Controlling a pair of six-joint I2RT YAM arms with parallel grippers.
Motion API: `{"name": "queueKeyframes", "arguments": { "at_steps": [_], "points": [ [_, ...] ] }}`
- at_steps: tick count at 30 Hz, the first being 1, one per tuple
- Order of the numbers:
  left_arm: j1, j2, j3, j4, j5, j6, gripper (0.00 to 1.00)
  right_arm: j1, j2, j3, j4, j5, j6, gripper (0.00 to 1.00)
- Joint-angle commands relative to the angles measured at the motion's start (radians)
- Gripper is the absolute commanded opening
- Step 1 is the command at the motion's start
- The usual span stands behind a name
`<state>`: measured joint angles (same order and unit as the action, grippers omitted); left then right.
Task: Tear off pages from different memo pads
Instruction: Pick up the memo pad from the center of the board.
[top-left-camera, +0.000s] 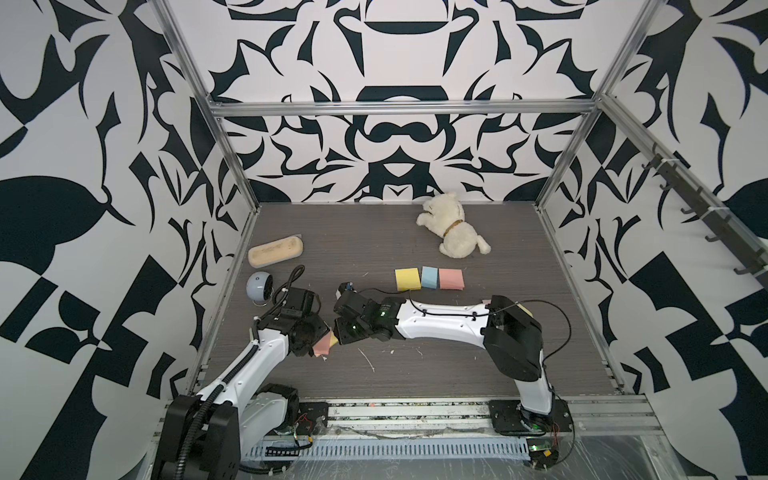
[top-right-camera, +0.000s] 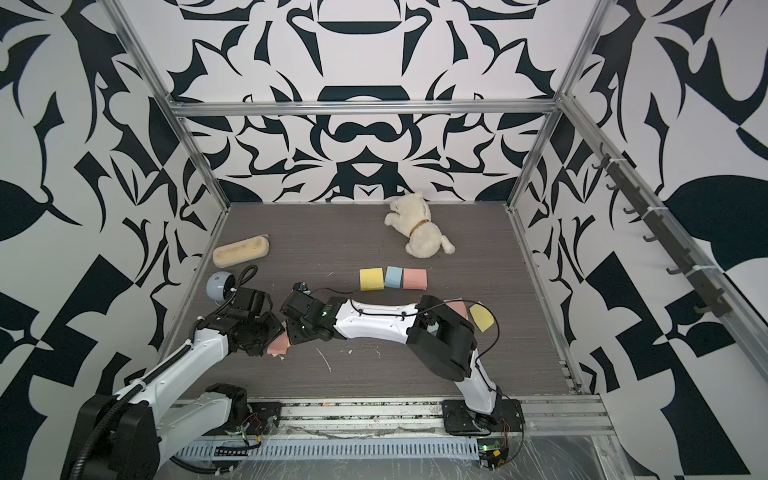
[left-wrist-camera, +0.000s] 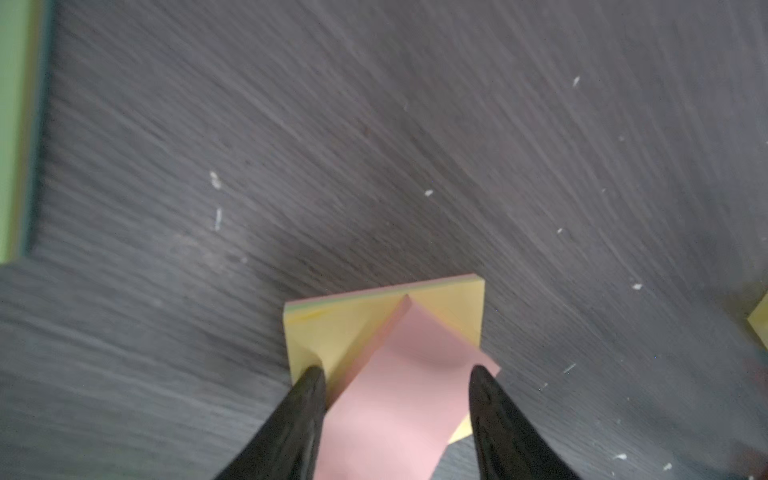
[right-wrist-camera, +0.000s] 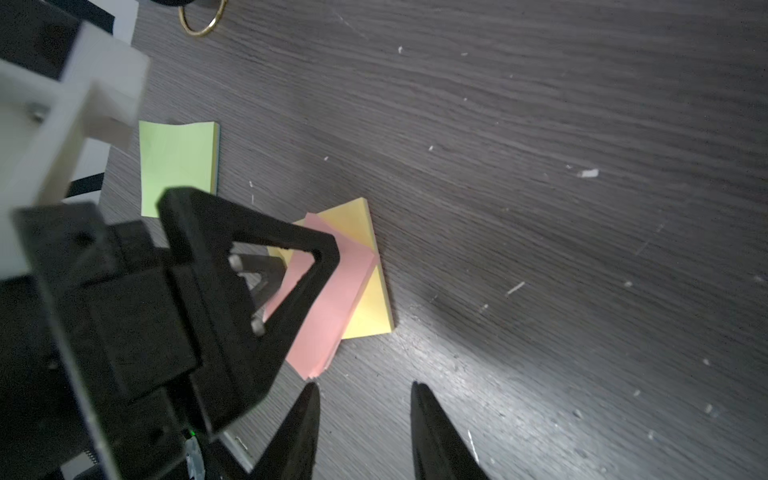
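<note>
**Lower left of centre, in both top views.** My left gripper (left-wrist-camera: 397, 374) and my right gripper (right-wrist-camera: 365, 399) stand tip to tip low over the counter (top-left-camera: 436, 374). The left gripper's jaws are partway apart and press against two sides of a pink memo pad (left-wrist-camera: 399, 395), whose top face bows slightly between them. This pad lies askew on a yellow memo pad (left-wrist-camera: 349, 328), which rests flat on the counter. My right gripper is parted and holds nothing. One of its fingertips (right-wrist-camera: 309, 399) sits just beside a corner of the pink memo pad. A green memo pad (right-wrist-camera: 178, 166) lies near, apart from both.

**Right of centre.** A pink page (top-right-camera: 457, 308) and a yellow page (top-right-camera: 482, 318) lie loose on the counter, partly hidden behind my right arm.

**Centre frame, farther off.** A row of memo pads (top-left-camera: 430, 277), yellow, blue and pink, lies edge to edge.

**Left of the frame.** A pale blue ball (top-left-camera: 258, 286), with a beige case (top-left-camera: 275, 250) beyond it.

**Far edge of the counter.** A white plush dog (top-left-camera: 451, 232).
</note>
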<state>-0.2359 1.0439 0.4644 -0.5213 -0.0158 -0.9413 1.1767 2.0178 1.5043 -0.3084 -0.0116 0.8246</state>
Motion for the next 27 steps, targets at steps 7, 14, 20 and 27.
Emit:
{"name": "queueKeyframes", "arguments": {
  "at_steps": [7,14,20,27],
  "points": [
    [-0.124,-0.018,0.030,0.075,0.157,-0.133,0.56,-0.008,-0.034,-0.012,-0.079,-0.001,-0.014,0.41],
    [-0.127,-0.034,0.008,0.057,0.170,-0.099,0.52,-0.041,-0.109,-0.144,-0.040,-0.049,0.040,0.47],
    [-0.125,-0.044,-0.023,0.033,0.131,-0.063,0.40,-0.097,-0.088,-0.189,0.106,-0.161,0.111,0.50],
    [-0.126,-0.044,-0.096,0.078,0.113,-0.075,0.24,-0.122,-0.026,-0.206,0.181,-0.222,0.152,0.51]
  ]
}}
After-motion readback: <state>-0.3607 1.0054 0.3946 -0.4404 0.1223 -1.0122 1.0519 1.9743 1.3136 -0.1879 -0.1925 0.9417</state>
